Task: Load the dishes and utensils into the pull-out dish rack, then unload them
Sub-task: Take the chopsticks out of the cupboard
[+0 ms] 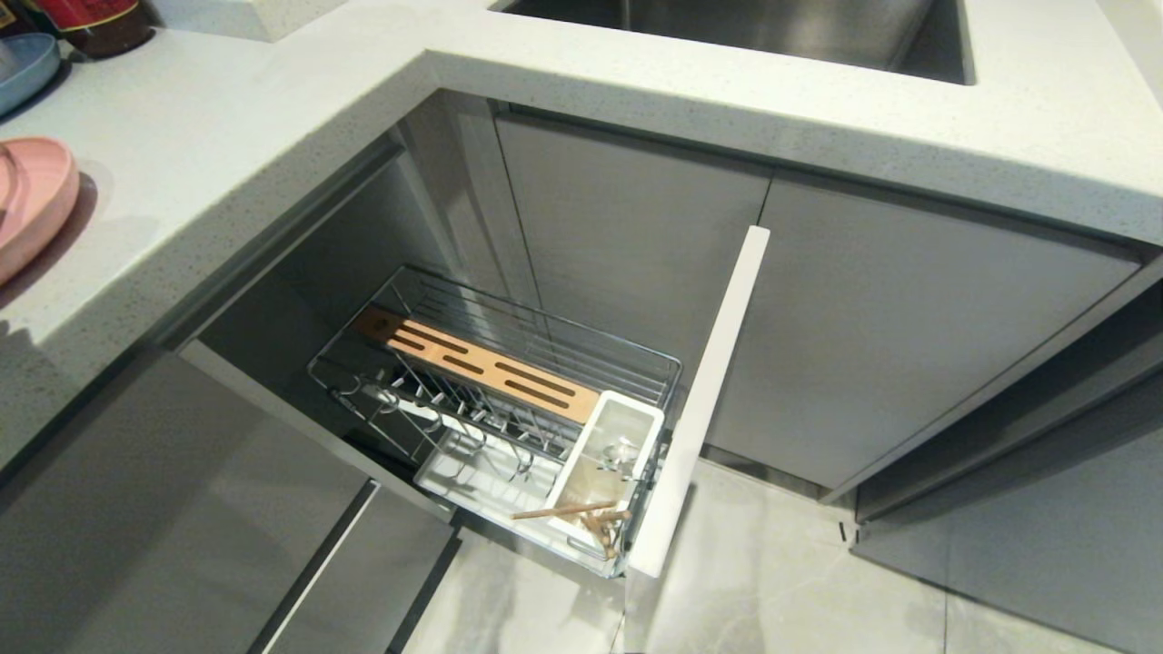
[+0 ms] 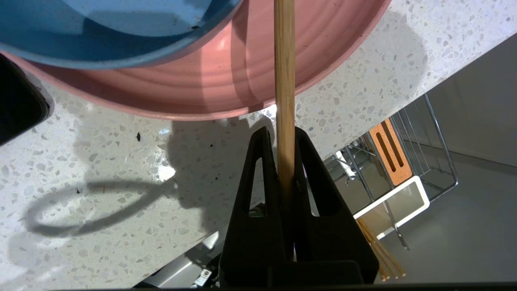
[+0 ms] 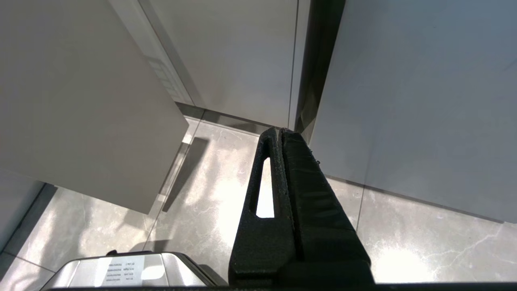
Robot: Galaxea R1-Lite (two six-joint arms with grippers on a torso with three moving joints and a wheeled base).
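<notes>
Left pincer (image 2: 284, 161) clenched on one wooden chopstick (image 2: 284, 81), over the speckled surface (image 2: 121, 169), stick crossing the rim of the pink plate (image 2: 250, 81). Blue bowl (image 2: 113, 32) overlapping that plate. Below the surface edge, pull-out dish rack (image 1: 509, 400) drawn open, more chopsticks (image 1: 581, 518) and a spoon (image 1: 618, 454) in its white utensil box (image 1: 604, 472). Right pincer (image 3: 282, 137) clamped empty, above floor (image 3: 202, 182).
</notes>
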